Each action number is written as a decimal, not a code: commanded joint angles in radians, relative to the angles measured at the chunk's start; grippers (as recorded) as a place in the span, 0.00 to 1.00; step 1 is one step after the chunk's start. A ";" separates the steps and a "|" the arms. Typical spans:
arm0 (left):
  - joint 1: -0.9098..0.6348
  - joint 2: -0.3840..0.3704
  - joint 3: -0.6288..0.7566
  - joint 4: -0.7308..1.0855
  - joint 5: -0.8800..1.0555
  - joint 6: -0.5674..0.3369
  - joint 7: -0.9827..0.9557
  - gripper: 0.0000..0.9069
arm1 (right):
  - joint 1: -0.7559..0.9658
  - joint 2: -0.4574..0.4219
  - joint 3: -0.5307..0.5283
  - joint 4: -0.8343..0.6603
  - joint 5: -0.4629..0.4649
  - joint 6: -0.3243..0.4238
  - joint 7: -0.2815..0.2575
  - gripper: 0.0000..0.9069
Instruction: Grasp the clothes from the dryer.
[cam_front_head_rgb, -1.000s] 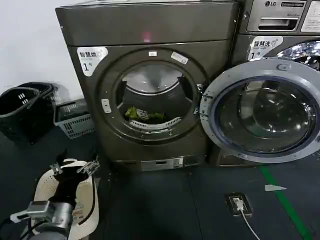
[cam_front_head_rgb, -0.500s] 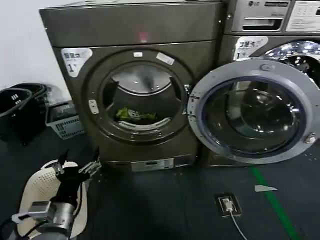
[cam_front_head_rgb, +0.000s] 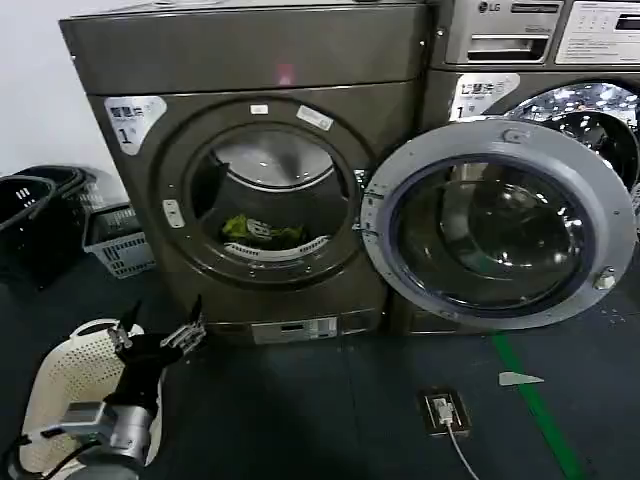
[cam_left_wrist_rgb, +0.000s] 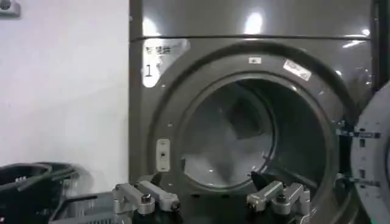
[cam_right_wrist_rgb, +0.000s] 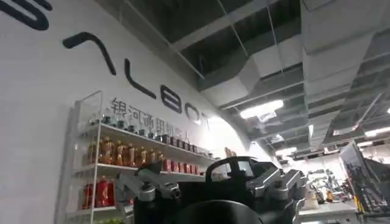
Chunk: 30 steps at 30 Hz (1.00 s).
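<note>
1. Evidently the approach is in hand: the left gripper (cam_front_head_rgb: 157, 338) is held at porthole height before the dryer (cam_front_head_rgb: 250, 130), fingers spread and empty.
2. The clothes (cam_front_head_rgb: 258, 231) lie on the drum floor near the porthole's lower rim, well apart from the gripper, beyond it and a little lower.
3. Next, a reach forward through the porthole is called for.
4. The right gripper (cam_right_wrist_rgb: 213, 185) is pointed away, fingers parted.

White "1" sticker (cam_front_head_rgb: 134, 117) on the dryer (cam_front_head_rgb: 250, 160); "LG" on the silver machine (cam_front_head_rgb: 520, 40)

Small yellow-green clothes (cam_front_head_rgb: 262, 231) low inside the open bronze-grey dryer (cam_front_head_rgb: 250, 60).
</note>
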 joint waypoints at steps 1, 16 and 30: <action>0.001 0.000 0.002 -0.002 0.000 -0.002 0.001 1.00 | -0.004 0.003 0.002 0.009 0.002 0.002 -0.001 1.00; 0.009 -0.003 0.003 -0.017 0.003 -0.013 0.018 1.00 | -0.003 0.004 0.014 0.010 0.032 0.044 -0.025 1.00; 0.003 -0.006 0.015 0.013 0.013 -0.018 0.033 1.00 | 0.009 0.003 0.002 0.010 0.045 0.046 -0.046 1.00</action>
